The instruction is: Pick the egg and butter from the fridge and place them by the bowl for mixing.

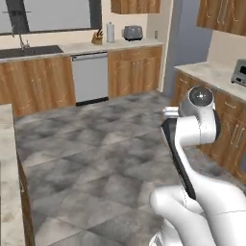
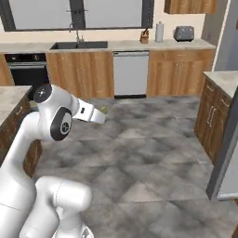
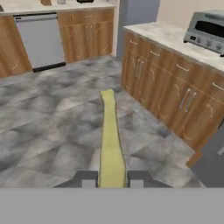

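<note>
Between the two dark fingertips (image 3: 89, 179) of the gripper (image 3: 112, 180), clamped tight: the butter (image 3: 110, 140), held above the grey tiled floor (image 3: 57, 118). Long axis running straight out from the hand, far end aimed toward the wooden cabinets (image 3: 170, 96).

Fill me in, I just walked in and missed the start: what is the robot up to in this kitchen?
The white arm is carrying the butter, a thin yellowish stick, clamped in its end effector and sticking out ahead of it. It hangs above the grey tiled floor in the middle of the kitchen, not over any counter. Ahead are wooden cabinets, a dishwasher and a toaster oven on the side counter. The butter has not been set down yet.
</note>
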Tool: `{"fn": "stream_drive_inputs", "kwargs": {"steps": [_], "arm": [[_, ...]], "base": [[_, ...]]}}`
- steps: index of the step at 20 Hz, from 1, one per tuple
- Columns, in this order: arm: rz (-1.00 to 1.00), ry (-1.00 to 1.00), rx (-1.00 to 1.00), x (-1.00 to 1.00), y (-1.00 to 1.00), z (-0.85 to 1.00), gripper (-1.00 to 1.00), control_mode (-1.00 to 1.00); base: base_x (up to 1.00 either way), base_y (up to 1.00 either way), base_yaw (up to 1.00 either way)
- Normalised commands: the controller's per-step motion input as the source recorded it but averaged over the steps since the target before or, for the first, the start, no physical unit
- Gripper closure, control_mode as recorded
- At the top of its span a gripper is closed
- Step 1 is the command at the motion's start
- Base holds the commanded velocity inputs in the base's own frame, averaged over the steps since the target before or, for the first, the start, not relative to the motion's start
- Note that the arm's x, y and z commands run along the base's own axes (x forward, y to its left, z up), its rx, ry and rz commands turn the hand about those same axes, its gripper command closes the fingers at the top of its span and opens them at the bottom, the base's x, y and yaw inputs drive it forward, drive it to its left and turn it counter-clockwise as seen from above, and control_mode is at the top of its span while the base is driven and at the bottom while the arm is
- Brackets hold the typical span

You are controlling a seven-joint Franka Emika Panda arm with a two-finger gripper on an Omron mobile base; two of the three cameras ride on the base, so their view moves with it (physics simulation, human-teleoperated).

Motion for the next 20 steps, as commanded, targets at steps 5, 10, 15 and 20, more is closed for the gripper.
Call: {"fn": "stream_drive_inputs", "kwargs": {"steps": [5, 10, 15, 20], "arm": [[0.00, 0.00, 0.00, 0.00, 0.00, 0.00, 1.00, 1.00], [0.00, 0.00, 0.00, 0.00, 0.00, 0.00, 1.00, 1.00], [0.00, 0.00, 0.00, 0.00, 0.00, 0.00, 1.00, 1.00], [0.00, 0.00, 0.00, 0.00, 0.00, 0.00, 1.00, 1.00]], "base": [[0.00, 0.00, 0.88], [0.60, -0.36, 0.36], [1.00, -0.52, 0.12], [1.00, -0.45, 0.07]]}}
